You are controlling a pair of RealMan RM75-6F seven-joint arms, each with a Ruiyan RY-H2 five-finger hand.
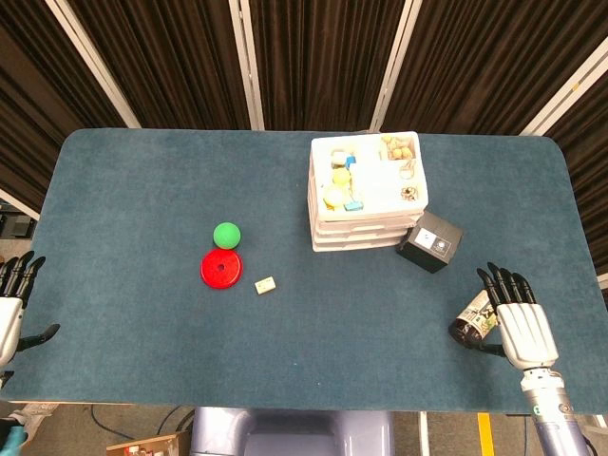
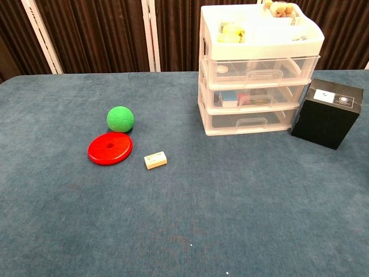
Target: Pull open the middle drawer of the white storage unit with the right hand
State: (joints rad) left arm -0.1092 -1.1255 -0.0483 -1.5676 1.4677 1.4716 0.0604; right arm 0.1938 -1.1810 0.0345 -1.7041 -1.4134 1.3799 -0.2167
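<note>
Chest view: white storage unit, middle drawer shut, contents visible inside.

White-backed right hand with black fingers

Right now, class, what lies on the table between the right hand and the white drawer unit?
In the head view, a black box sits between the right hand and the drawer unit, beside the unit's corner. A dark bottle with a label is right beside the hand. Otherwise bare blue cloth.
</note>
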